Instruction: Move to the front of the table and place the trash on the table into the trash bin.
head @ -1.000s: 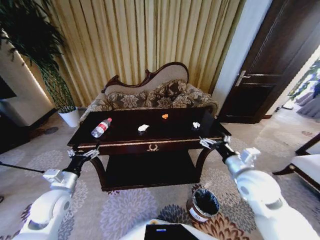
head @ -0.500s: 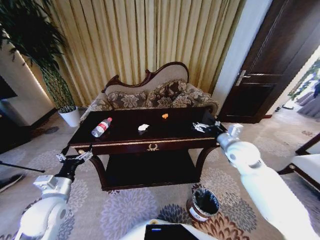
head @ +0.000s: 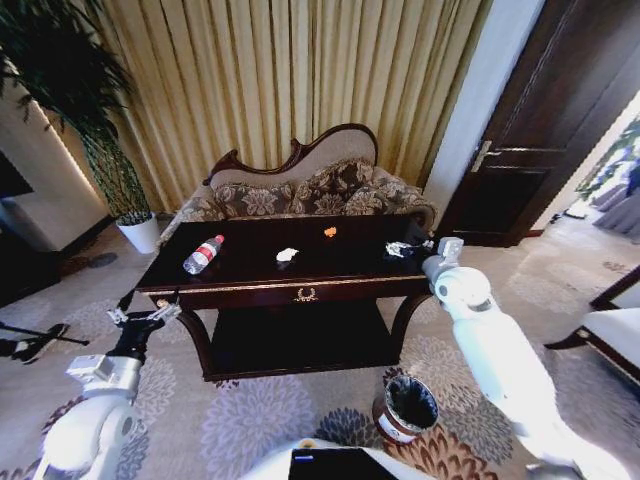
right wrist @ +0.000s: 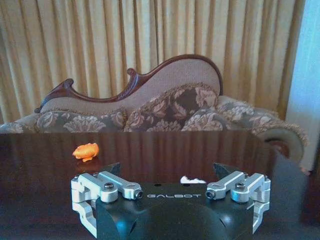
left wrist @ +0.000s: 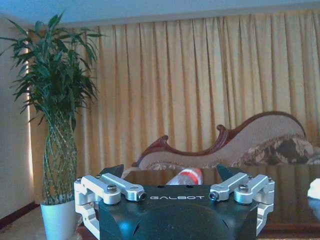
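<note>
Nearest the robot, the small round dark-brown trash bin with its black liner (head: 407, 407) stands on the patterned carpet at about five o'clock, in front of the bench's right front leg and well apart from everything on top. At about eight o'clock the left hand (head: 141, 320) hangs low just outside the left front corner of the long dark glossy wooden bench with gold trim (head: 300, 284), its fingers spread and holding nothing; it has shifted a little in the last second and does no work. Over that second the right hand (head: 405, 248) has swung from beyond the right front corner down and in over the bench top, and now sits at about two o'clock, fingers spread wide on either side of the small white scrap (right wrist: 191, 179), not yet pinching it. This reads as the first pick being lined up, with all the litter still on the bench. Farther along the top lie the crumpled white paper wad (head: 287, 256) near the middle, the small orange scrap (head: 330, 232) toward the back edge at about twelve o'clock, and the clear plastic bottle with red cap and red-white label (head: 203, 254) lying on its side at about ten o'clock.
</note>
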You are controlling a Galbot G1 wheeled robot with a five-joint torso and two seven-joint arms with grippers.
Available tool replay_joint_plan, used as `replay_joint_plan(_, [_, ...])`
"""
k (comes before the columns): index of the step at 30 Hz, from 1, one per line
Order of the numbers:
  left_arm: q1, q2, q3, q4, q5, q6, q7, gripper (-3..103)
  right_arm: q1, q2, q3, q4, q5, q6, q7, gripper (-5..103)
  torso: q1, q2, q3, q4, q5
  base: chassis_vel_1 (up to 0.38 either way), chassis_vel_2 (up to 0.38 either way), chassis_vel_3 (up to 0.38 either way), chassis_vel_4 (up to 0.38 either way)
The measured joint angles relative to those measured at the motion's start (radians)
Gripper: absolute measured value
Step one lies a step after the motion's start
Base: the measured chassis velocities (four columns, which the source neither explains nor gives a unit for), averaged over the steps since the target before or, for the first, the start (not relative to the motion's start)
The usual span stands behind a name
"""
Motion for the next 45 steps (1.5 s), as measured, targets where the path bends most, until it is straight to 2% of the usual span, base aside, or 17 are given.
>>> replay_joint_plan(5, [-0.002, -0.015, 0.009, -0.016, 0.004, 0.011, 0.001, 100, 0.046, 0.025, -0.042, -0.045, -0.006, -0.001, 0.000, 100, 0.000, 0.000, 0.000, -0.0004, 0.0001, 0.000, 0.000, 0.000, 0.000])
replay_joint_plan(11, [0.007, -0.023, 0.000, -0.029, 0.007, 0.016, 0.001, 100, 0.143, 0.052, -0.113, -0.136, -0.017, 0.000, 0.000, 100, 0.000, 0.000, 0.000, 0.0002, -0.0002, 0.000, 0.000, 0.000, 0.000])
replay_joint_plan(17, [0.017, -0.033, -0.024, -0.029, 0.005, 0.016, 0.005, 100, 0.228, 0.063, -0.168, -0.256, -0.069, 0.014, 0.000, 100, 0.000, 0.000, 0.000, -0.0001, 0.0000, 0.000, 0.000, 0.000, 0.000])
replay_joint_plan(38, [0.010, -0.030, -0.040, 0.012, -0.002, 0.003, 0.014, 100, 0.231, 0.075, -0.179, -0.401, -0.153, 0.060, 0.000, 101, 0.000, 0.000, 0.000, -0.0002, 0.0000, 0.000, 0.000, 0.000, 0.000])
replay_joint_plan(40, [0.010, -0.030, -0.041, 0.017, -0.003, 0.000, 0.015, 100, 0.231, 0.074, -0.179, -0.401, -0.163, 0.062, 0.000, 97, 0.000, 0.000, 0.000, -0.0002, 0.0000, 0.000, 0.000, 0.000, 0.000])
replay_joint_plan(42, [0.010, -0.030, -0.041, 0.017, -0.003, -0.001, 0.015, 100, 0.231, 0.074, -0.178, -0.400, -0.166, 0.063, 0.000, 97, 0.000, 0.000, 0.000, -0.0001, 0.0000, 0.000, 0.000, 0.000, 0.000])
replay_joint_plan(43, [0.010, -0.030, -0.040, 0.019, -0.003, -0.003, 0.016, 100, 0.229, 0.073, -0.178, -0.398, -0.172, 0.066, 0.000, 87, 0.000, 0.000, 0.000, -0.0002, 0.0000, 0.000, 0.000, 0.000, 0.000])
replay_joint_plan(44, [0.011, -0.030, -0.039, 0.019, -0.003, -0.003, 0.016, 100, 0.229, 0.073, -0.178, -0.398, -0.172, 0.066, 0.000, 82, 0.000, 0.000, 0.000, -0.0002, 0.0000, 0.000, 0.000, 0.000, 0.000])
replay_joint_plan(45, [0.011, -0.030, -0.039, 0.019, -0.003, -0.003, 0.016, 100, 0.229, 0.073, -0.178, -0.398, -0.172, 0.066, 0.000, 82, 0.000, 0.000, 0.000, -0.0002, 0.0000, 0.000, 0.000, 0.000, 0.000])
